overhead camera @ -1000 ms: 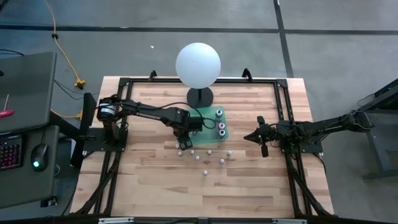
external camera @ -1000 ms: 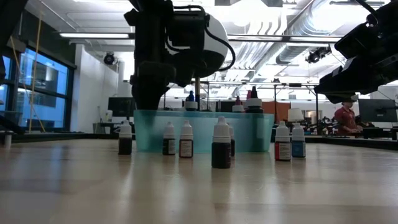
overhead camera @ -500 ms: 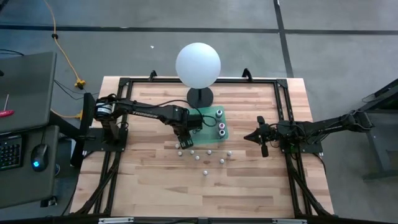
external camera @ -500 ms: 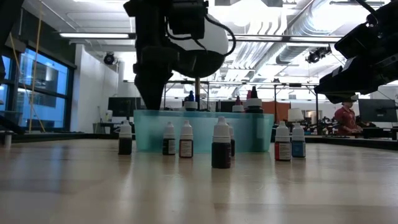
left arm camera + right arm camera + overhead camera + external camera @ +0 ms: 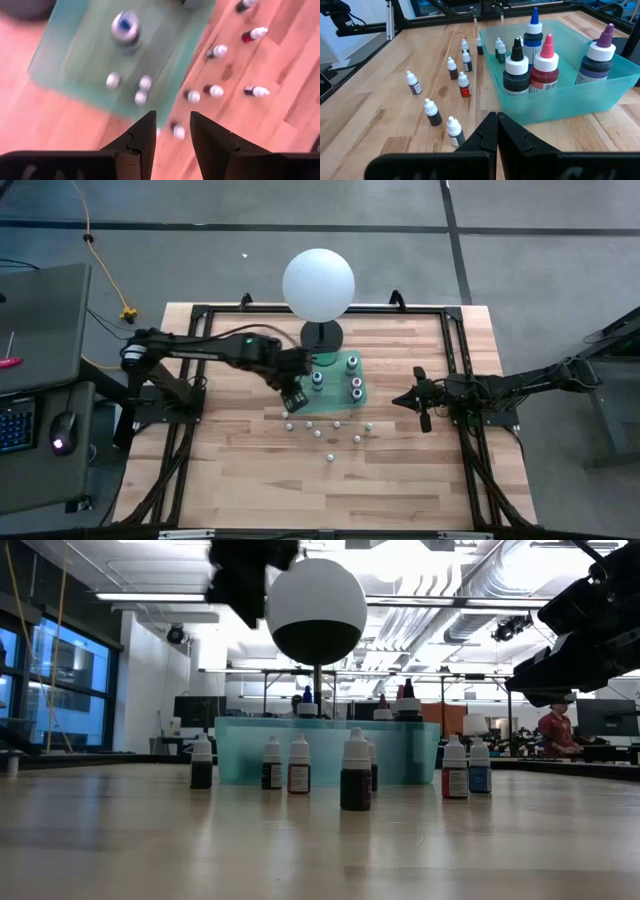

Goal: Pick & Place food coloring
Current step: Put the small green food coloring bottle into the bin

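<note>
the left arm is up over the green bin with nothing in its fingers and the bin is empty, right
Not quite. The left gripper is over the green bin with nothing in its fingers, but the bin is not empty: the right wrist view shows several larger bottles and a few small ones standing inside it.

Robotics lab: exposed ducts (image 5: 470,585), monitors (image 5: 195,710), workbenches.

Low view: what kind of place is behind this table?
Probably a big open lab or workshop: bare ducts and strip lights overhead, monitors on benches, and a person seated at a screen.
</note>
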Tool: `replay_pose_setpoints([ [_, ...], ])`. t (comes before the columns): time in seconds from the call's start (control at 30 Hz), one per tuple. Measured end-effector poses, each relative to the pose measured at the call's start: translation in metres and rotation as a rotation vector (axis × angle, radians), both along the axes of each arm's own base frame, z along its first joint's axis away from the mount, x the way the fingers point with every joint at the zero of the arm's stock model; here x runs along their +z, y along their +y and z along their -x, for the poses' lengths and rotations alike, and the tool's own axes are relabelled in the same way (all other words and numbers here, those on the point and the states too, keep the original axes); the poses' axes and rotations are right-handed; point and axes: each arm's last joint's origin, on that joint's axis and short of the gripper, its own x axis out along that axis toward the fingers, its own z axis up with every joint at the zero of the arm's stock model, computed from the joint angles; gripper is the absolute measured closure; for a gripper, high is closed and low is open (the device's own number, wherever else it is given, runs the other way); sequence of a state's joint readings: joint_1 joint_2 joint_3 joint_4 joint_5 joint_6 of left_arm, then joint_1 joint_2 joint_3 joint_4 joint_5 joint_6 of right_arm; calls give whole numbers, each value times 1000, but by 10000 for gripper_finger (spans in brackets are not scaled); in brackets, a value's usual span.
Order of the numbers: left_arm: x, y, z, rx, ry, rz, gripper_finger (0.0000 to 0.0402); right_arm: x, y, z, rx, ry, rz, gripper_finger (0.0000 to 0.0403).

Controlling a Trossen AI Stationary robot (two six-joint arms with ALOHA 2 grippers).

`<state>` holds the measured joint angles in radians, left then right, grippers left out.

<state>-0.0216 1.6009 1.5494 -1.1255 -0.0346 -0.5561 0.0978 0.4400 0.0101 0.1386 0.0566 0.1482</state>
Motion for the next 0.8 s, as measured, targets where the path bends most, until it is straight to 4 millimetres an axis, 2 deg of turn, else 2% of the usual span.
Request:
replay_pose_setpoints([
  [0.1, 11, -18, 19, 102, -4, -3, 285, 0, 0, 0, 0, 2, 0, 402],
  [0.2, 12, -40, 31, 153, 7, -7, 285, 0, 0, 0, 0, -1, 0, 402],
  [0.37, 4, -74, 38, 167, 6, 30, 282, 0, 0, 0, 0, 0, 0, 402],
  [0.47, -9, -89, 39, 198, -15, 64, 265, 0, 0, 0, 0, -1, 0, 402],
  [0.6, -25, -102, 35, 237, -78, 119, 223, 0, 0, 0, 0, -1, 0, 402],
  [0.8, -53, -101, 34, 328, -61, 125, 167, 0, 0, 0, 0, -1, 0, 402],
])
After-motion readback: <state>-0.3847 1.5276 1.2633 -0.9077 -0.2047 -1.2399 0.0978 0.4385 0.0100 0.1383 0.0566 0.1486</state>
